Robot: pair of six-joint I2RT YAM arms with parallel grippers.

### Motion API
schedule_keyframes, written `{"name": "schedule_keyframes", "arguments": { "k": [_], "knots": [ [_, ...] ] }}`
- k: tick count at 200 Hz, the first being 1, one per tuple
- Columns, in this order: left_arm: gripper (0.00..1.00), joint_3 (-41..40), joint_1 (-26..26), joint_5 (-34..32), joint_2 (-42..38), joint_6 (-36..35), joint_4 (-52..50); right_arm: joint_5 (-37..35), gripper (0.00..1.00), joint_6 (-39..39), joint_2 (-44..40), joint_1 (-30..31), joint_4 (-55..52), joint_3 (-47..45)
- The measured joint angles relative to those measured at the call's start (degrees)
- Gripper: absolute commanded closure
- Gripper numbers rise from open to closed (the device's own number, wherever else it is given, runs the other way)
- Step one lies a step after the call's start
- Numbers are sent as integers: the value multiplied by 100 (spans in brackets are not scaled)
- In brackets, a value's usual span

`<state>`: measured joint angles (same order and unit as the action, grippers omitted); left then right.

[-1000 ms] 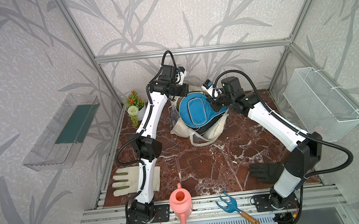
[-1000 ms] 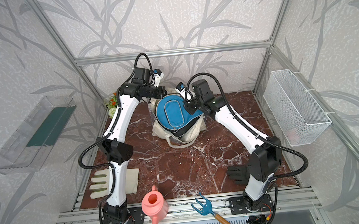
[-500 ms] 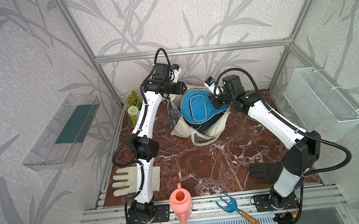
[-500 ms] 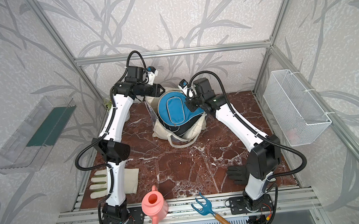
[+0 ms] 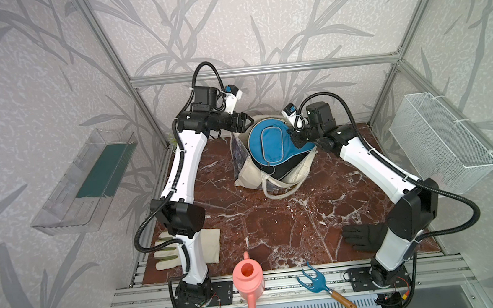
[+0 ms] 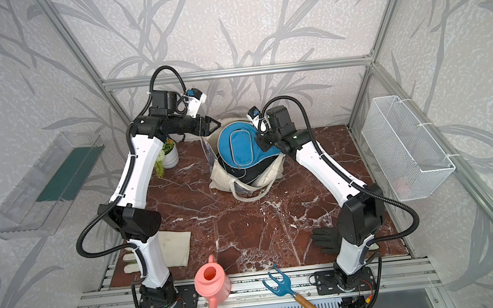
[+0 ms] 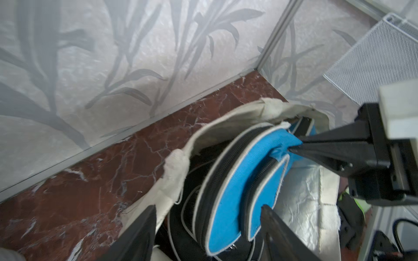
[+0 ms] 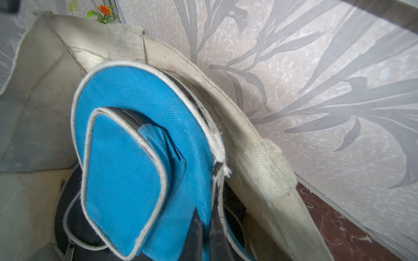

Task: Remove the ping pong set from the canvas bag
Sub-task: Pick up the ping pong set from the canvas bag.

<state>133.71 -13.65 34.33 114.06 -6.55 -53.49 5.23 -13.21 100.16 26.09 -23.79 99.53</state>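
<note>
– At the back of the marble table (image 5: 276, 219), in both top views, where is the ping pong set being kept?

– A blue paddle case (image 5: 272, 146) is being held half out of the canvas bag (image 5: 246, 176), and a black paddle case (image 5: 286, 166) is being covered beneath it, inside. The blue paddle case is being pinched at its edge by the right gripper (image 5: 294, 139), which is closed on the fabric. The left gripper (image 5: 248, 120) is being held just beside the rounded head, jaws spread, nothing in them.

– And the long axis?

– It is being tilted, with the head toward the back wall and the left gripper and the narrow end apparently down toward the right gripper. The right arm is judged nearer.

– Through the left wrist camera?

– Its fingers (image 7: 140, 232) are being shown wide apart and empty. The blue paddle case (image 7: 233, 180) is being presented edge-on ahead of them.

– Through the right wrist camera?

– Closed fingers (image 8: 195, 235) are being shown clamped on the lower part of the blue paddle case. The canvas bag (image 8: 260, 162) is being curved close behind it.

– Room for moving?

– Bare marble is being left open in front of the canvas bag. The rear is being crowded by the back wall and a potted plant (image 6: 168, 156), so an upward, forward pull is probably being called for.
</note>
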Motion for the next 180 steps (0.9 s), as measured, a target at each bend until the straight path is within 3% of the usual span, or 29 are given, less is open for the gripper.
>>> {"name": "schedule_keyframes", "arguments": {
  "k": [33,55,68,91,101,163,180],
  "knots": [
    [28,-319,-295,2,109,-299,-52,129,100,4,2,-2,13,2],
    [35,-315,-367,-142,144,-402,-44,278,100,-9,2,-28,31,-26],
    [50,-315,-369,-131,146,-439,-46,361,100,-26,2,-42,90,-59],
    [90,-315,-291,-101,155,-560,-42,439,100,-50,0,-55,122,-79],
    [100,-315,-240,-70,155,-588,-50,496,100,-55,0,-72,118,-79],
    [100,-339,-216,66,155,-883,-118,778,100,-164,-11,-149,26,-79],
    [100,-439,-216,57,114,-942,-57,911,65,-175,-13,-184,-114,-13]
  ]
}}
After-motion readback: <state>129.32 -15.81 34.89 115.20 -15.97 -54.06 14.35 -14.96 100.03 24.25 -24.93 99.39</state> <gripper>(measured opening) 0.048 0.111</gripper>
